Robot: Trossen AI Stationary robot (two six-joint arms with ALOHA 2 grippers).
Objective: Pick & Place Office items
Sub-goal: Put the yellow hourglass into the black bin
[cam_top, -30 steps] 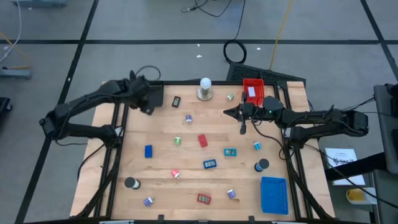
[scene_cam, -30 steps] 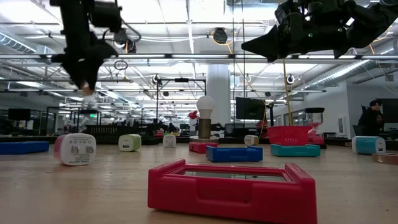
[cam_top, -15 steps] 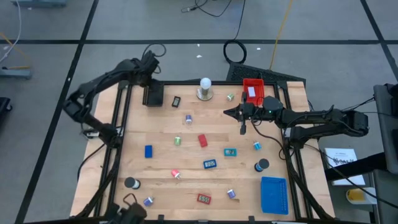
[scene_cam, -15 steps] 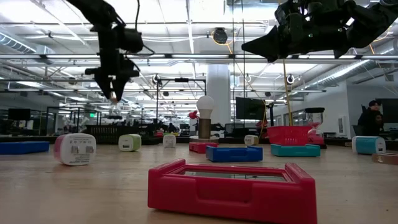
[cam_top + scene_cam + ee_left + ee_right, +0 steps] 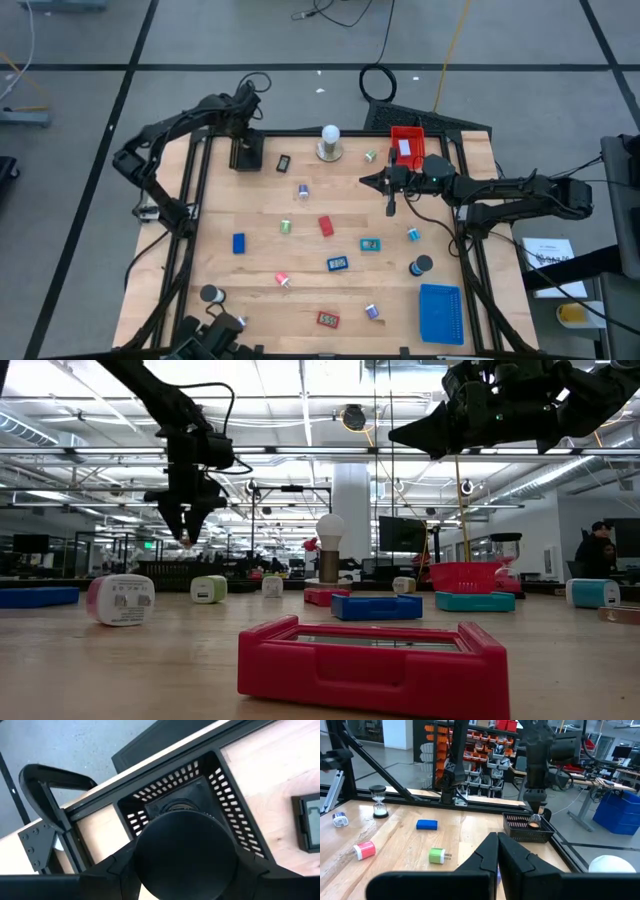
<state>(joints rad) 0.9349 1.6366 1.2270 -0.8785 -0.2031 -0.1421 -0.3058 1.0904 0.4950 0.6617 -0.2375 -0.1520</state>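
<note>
My left gripper (image 5: 243, 135) hangs over the black mesh tray (image 5: 248, 155) at the table's far left corner, fingers pointing down and shut on a black round piece (image 5: 185, 855). The tray's floor (image 5: 170, 802) lies straight below it. My right gripper (image 5: 376, 182) hovers shut and empty above the far right part of the table, next to the red tray (image 5: 405, 145). Small office items lie scattered on the wood: a blue block (image 5: 238, 243), a red block (image 5: 325, 226), a teal piece (image 5: 370, 244), a red frame (image 5: 375, 670), and two black rolls (image 5: 210, 293) (image 5: 422, 265). My left gripper holds the black round piece (image 5: 185, 855) pinched between its two fingers, one finger (image 5: 117, 870) on each side of its round wall. The fingers come from above, pointing down. The piece is lifted clear, above the black mesh tray.
A white ball on a round grey base (image 5: 329, 143) stands at the far edge. The blue tray (image 5: 440, 312) sits at the near right corner. A dark framed piece (image 5: 284, 161) lies beside the black tray. Something dark (image 5: 210, 338) shows at the table's near edge.
My left arm has raised its elbow and carried its gripper toward the table's far edge and then down, until it hangs over the black mesh tray. The right arm has kept still. The pieces on the table have not moved.
</note>
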